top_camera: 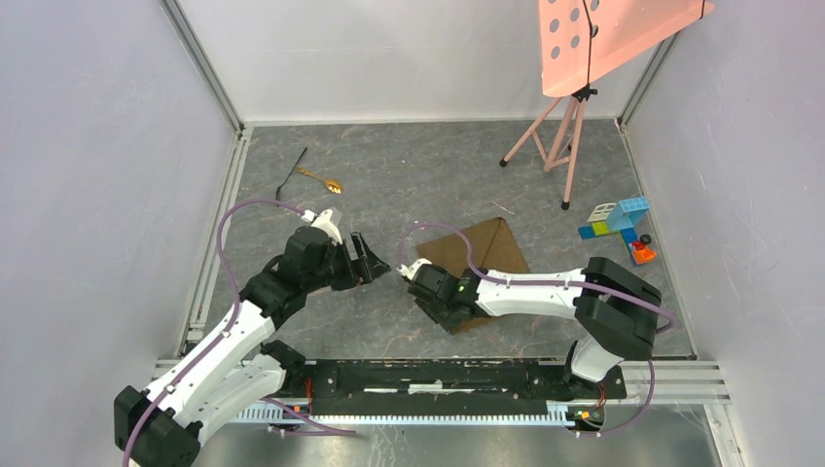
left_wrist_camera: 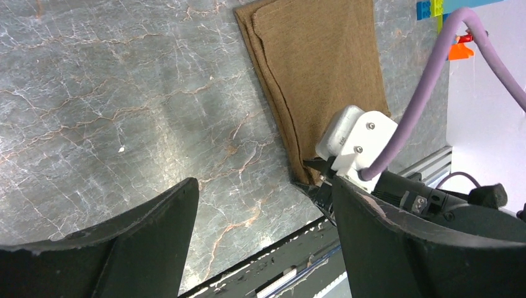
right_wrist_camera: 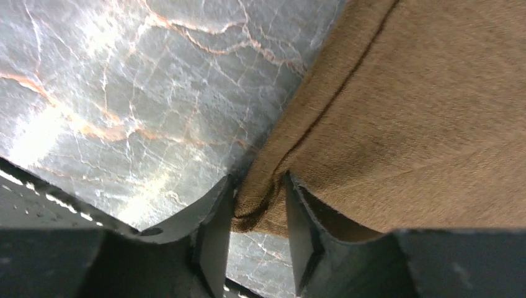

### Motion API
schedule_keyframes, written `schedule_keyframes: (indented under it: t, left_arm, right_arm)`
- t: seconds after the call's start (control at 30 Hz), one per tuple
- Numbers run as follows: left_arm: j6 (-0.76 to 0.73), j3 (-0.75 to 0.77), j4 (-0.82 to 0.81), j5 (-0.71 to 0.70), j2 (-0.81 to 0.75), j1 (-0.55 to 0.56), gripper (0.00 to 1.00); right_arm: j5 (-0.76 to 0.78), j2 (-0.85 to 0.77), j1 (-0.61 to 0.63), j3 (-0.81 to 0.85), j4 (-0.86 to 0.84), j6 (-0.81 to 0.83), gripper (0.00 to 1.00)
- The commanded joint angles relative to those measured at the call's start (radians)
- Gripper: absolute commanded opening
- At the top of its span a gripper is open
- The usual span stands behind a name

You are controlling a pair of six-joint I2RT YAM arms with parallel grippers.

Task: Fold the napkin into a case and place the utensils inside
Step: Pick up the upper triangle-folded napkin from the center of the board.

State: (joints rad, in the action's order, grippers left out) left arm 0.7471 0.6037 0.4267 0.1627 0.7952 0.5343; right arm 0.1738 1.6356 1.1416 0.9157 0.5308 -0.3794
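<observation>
right wrist: right gripper (right_wrist_camera: pixel 257 205) closest; two matte black fingers (right_wrist_camera: pixel 214 230) closing on a bunched corner of the napkin (right_wrist_camera: pixel 422 112); the corner tip shows between them; cloth is brown, soft, coarse weave, with a seam or layer edge running diagonally; most of it is cut off by the frame; table (right_wrist_camera: pixel 111 81) is glossy grey marble-look with pale orange veins.

left wrist: left gripper (left_wrist_camera: pixel 265 186) released, jaws wide, nothing between; blunt black wedge tips, scuffed edges; napkin shows stacked layers along one long edge, far end cropped at top; right gripper's fingers mostly hidden behind its white camera housing (left_wrist_camera: pixel 353 139); purple cable (left_wrist_camera: pixel 428 87) arcs off it.

top: napkin sits mid-table as a diamond with a centre crease; near corner covered by the right arm (top_camera: pixel 525 290), right fingertips not visible here; left gripper is near the cloth's left side, not touching; gold spoon (top_camera: pixel 326 182) and thin black utensil (top_camera: pixel 292 173) at far left, well apart from the cloth; can't tell if they cross; toy blocks (top_camera: pixel 618 222) far right.
</observation>
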Motion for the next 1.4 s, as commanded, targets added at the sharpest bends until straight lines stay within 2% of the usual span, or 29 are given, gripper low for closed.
schedule_keyframes:
  t: [0.0,0.07,0.13,0.27,0.37,0.5,0.57,0.8,1.03,1.17,1.27,1.37]
  left_arm:
    - [0.020,0.031,0.009,-0.010,0.011,-0.002,0.86]
    - [0.041,0.031,0.014,-0.013,0.023,-0.002,0.86]
    - [0.075,0.028,0.013,-0.011,0.039,-0.003,0.87]
    - [0.199,0.004,0.002,-0.020,0.082,-0.021,0.90]
    - [0.327,-0.048,-0.071,0.033,0.137,-0.053,0.92]
    - [0.493,-0.140,-0.389,0.184,0.256,-0.062,0.91]
    - [0.545,-0.139,-0.507,0.224,0.345,-0.043,0.91]
    - [0.683,-0.102,-0.802,0.193,0.637,0.097,0.90]
    - [0.722,-0.110,-0.895,0.091,0.817,0.145,0.75]
    - [0.745,-0.097,-1.020,0.121,0.927,0.148,0.67]
    - [0.770,-0.100,-1.108,0.134,0.990,0.149,0.54]
    - [0.733,-0.101,-1.092,0.099,0.977,0.140,0.39]
  right_arm:
    - [0.137,0.058,0.025,-0.080,-0.034,0.014,0.31]
    - [0.196,0.051,0.037,-0.085,-0.032,0.009,0.12]
    - [0.234,0.035,0.047,-0.081,-0.031,0.013,0.00]
    - [0.212,-0.070,0.056,-0.123,-0.121,0.032,0.00]
    - [0.152,-0.169,0.055,-0.177,-0.227,0.046,0.00]
    - [0.066,-0.264,0.052,-0.245,-0.343,0.048,0.00]
    - [0.046,-0.295,0.045,-0.274,-0.383,0.042,0.00]
    - [-0.012,-0.361,-0.003,-0.343,-0.448,0.035,0.00]
    - [-0.027,-0.395,-0.029,-0.354,-0.469,0.030,0.00]
    - [-0.028,-0.406,-0.031,-0.354,-0.472,0.023,0.00]
    - [-0.025,-0.406,-0.033,-0.348,-0.468,0.024,0.00]
    - [-0.042,-0.393,-0.034,-0.338,-0.465,0.029,0.00]
